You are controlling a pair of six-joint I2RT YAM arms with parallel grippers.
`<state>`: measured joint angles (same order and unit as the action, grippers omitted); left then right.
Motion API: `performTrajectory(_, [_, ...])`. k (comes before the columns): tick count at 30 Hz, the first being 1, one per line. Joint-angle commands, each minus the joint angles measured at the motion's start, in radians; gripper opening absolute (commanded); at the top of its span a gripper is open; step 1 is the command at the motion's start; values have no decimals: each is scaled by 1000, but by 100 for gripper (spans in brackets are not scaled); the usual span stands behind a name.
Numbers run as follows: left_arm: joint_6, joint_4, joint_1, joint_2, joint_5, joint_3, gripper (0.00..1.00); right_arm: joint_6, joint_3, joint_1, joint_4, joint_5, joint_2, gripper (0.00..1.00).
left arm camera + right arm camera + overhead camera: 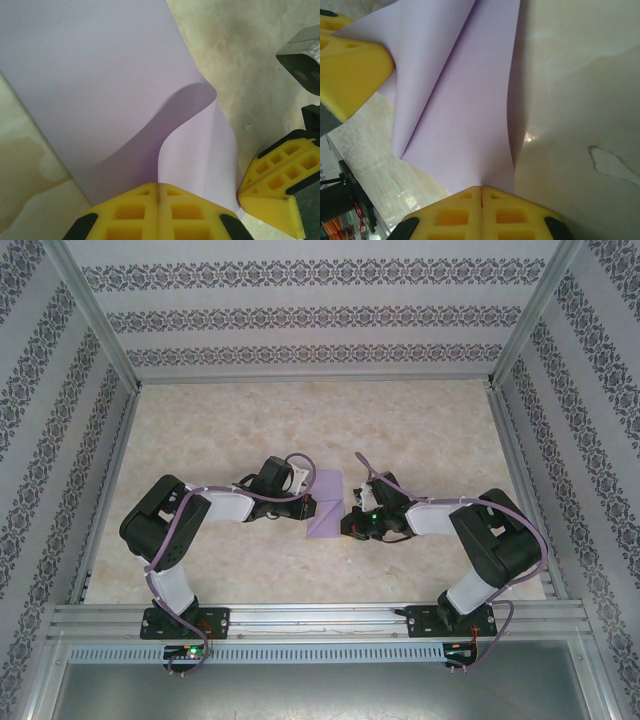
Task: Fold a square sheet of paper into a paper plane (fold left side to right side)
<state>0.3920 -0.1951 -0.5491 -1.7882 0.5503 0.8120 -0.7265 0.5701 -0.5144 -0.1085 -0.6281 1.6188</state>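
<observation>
The square sheet of paper (327, 510) is lavender and lies mid-table between the two arms. My left gripper (307, 501) sits at its left side. In the left wrist view its yellow fingers (130, 212) are shut, and a raised, curled flap of the sheet (100, 85) runs into the seam between them. My right gripper (351, 523) is at the sheet's near right corner. Its jaws (481, 194) are shut on the paper's edge, and the sheet (465, 110) lifts off the table towards them. The paper bows up in soft folds between both grips.
The tabletop (420, 430) has a beige marble pattern. Aluminium rails (320, 618) run along the near edge and sides, with patterned walls behind. The right gripper's yellow finger (280, 185) shows close by in the left wrist view, and the left one's finger (350, 65) in the right wrist view.
</observation>
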Motion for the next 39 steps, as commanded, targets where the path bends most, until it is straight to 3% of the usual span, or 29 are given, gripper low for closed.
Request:
performTrajectory(1, [-22,-21,13,-12,7,-2,3,24,-24,-18,61,97,67,0])
performTrajectory(19, [-36,-6,12,-58,-23,-6,3,19,-21,-18,63,81,45,0])
performTrajectory(31, [-48,10,11,-45,-39,-17,3,-31,22,3,53,8,-152,0])
performTrajectory(39, [-47,-17,8,-32,-20,-30,3,-42,87,22,10,57,-115,0])
